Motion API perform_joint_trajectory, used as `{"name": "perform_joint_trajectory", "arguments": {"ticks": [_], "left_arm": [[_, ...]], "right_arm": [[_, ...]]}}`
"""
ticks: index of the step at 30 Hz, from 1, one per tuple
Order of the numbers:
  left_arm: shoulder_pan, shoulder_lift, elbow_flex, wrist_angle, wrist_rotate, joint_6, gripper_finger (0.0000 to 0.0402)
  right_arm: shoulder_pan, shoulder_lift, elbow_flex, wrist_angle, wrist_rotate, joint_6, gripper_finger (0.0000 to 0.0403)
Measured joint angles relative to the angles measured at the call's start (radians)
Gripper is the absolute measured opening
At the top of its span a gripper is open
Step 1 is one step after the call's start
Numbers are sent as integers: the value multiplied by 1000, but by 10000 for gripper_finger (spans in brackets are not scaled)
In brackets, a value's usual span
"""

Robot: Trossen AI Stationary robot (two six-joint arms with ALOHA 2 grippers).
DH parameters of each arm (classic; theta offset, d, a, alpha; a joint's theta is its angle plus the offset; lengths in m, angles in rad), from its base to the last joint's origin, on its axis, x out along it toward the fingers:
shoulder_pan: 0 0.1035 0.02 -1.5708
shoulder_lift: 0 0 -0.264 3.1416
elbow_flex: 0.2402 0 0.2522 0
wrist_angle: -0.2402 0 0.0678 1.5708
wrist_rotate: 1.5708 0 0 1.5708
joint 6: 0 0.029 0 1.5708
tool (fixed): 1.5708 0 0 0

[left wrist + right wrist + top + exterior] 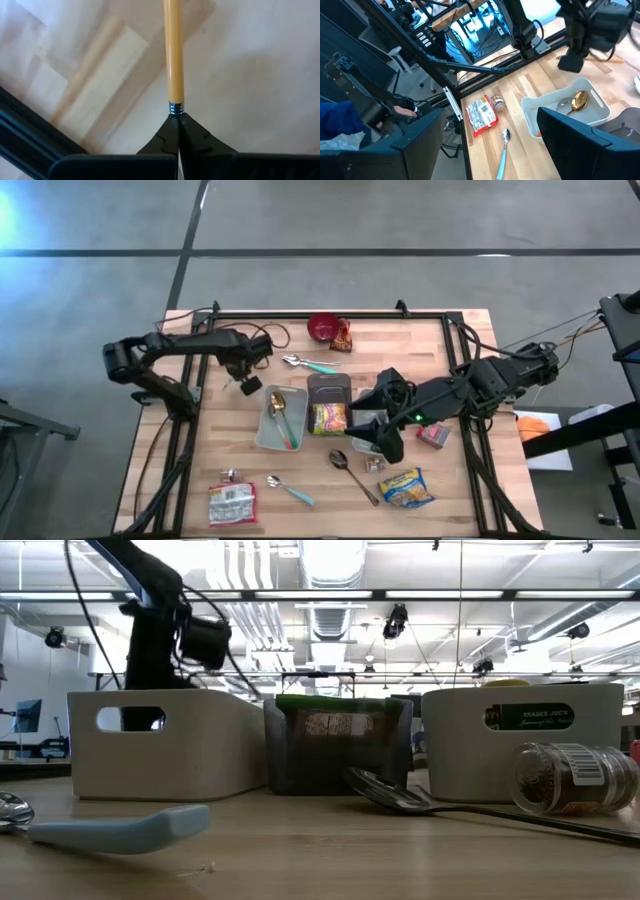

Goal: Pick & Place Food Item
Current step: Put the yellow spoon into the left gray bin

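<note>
Left gripper (178, 120): fingers pressed together on the tip of a yellow-handled utensil (173, 55), at the silver ferrule; pointed steeply down over the wood table (200, 470), near its left edge.
Utensil: handle runs straight away from the fingertips; working end out of frame, type cannot be told.
Right gripper (490, 145): fingers spread wide, holding nothing; raised over the table's right half.
Food items: noodle packet (329, 418) standing in the dark bin (328, 386) at centre; yellow packet (404, 487) near the front right; red-and-white packet (232, 503) at the front left.
White tray (262, 432): left of the dark bin, holding a gold spoon (279, 404).
High view only: red bowl (322, 328) at the far edge; whole layout.
Left wrist view only: the pinch on the utensil.
Low view: spice jar (572, 778) lying on its side; teal-handled spoon (115, 830) in the foreground.
Right wrist view: the left arm beyond the white tray; room equipment past the table.
</note>
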Motion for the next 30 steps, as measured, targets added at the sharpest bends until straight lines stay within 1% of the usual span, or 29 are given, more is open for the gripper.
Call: {"name": "perform_joint_trajectory", "arguments": {"ticks": [7,12,14,17,21,25,30], "left_arm": [[-3,-119,33,-28,47,31,2],[-15,-207,68,-42,55,66,1],[-21,-238,93,-46,60,98,1],[-49,-275,142,-61,101,187,1],[-129,-285,233,-105,110,330,0],[-267,-277,304,-117,109,523,0],[-438,-278,326,-59,107,752,0]], "right_arm": [[0,0,0,0,0,0,312],[0,0,0,6,0,0,312],[0,0,0,6,0,0,312],[0,0,0,6,1,0,312],[0,0,0,7,1,-2,312],[0,0,0,8,2,-3,312],[0,0,0,8,26,-3,312]]}}
